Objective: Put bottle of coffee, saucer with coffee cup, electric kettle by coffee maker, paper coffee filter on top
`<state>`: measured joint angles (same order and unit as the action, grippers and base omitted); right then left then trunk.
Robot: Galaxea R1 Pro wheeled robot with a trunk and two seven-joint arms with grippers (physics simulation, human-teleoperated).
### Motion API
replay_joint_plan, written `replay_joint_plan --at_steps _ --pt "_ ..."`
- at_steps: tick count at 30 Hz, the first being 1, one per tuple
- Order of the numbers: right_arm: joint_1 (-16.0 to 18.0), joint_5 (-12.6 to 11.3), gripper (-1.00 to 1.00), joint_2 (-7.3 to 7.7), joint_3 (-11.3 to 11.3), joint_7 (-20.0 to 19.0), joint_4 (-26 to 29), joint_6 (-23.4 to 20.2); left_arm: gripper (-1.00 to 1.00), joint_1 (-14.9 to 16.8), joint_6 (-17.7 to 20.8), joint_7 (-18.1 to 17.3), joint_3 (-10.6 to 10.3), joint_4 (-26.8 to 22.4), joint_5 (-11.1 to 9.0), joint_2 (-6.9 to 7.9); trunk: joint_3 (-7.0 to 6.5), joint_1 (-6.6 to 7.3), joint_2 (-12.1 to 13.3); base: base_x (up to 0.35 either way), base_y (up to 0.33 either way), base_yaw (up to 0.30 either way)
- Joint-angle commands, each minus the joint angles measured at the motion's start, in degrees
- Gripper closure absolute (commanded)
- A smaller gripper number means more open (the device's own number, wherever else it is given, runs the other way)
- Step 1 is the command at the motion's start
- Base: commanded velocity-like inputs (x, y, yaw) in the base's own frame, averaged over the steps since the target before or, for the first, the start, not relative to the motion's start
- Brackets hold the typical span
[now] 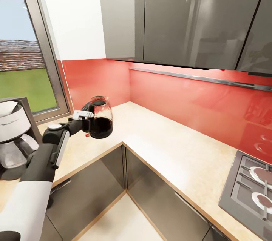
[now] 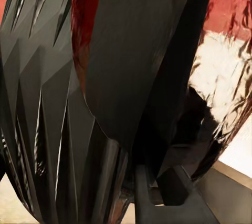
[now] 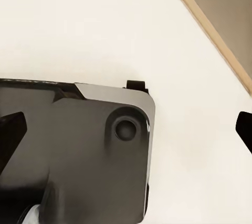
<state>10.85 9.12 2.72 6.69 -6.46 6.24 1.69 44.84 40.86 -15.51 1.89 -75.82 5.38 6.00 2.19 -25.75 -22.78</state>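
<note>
The bottle of coffee (image 1: 101, 121) is a glass jar, dark in its lower half, held tilted a little above the counter corner. My left gripper (image 1: 90, 118) is shut on its side, and in the left wrist view the bottle (image 2: 131, 66) sits right against one finger (image 2: 157, 200). The coffee maker (image 1: 14, 141) stands on the countertop (image 1: 170, 146) at the far left, with a white paper filter (image 1: 7, 108) resting in its top. My right gripper (image 3: 127, 128) hangs open over the pale floor, with nothing between its fingertips.
A gas stove (image 1: 251, 192) is set into the counter at the right. Grey wall cabinets (image 1: 181, 14) hang over the red backsplash. A window (image 1: 22, 82) is behind the coffee maker. My dark base (image 3: 79, 150) and a cabinet edge (image 3: 210, 29) show below the right gripper.
</note>
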Motion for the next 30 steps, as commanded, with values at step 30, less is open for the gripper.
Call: replay_joint_plan --at_steps 30 --pt "0.0 0.5 -1.0 0.0 0.4 -0.3 -0.1 0.1 1.0 -4.0 -7.2 12.2 0.1 -0.1 0.2 -2.29 0.13 -0.03 -0.1 0.0 0.0 0.189"
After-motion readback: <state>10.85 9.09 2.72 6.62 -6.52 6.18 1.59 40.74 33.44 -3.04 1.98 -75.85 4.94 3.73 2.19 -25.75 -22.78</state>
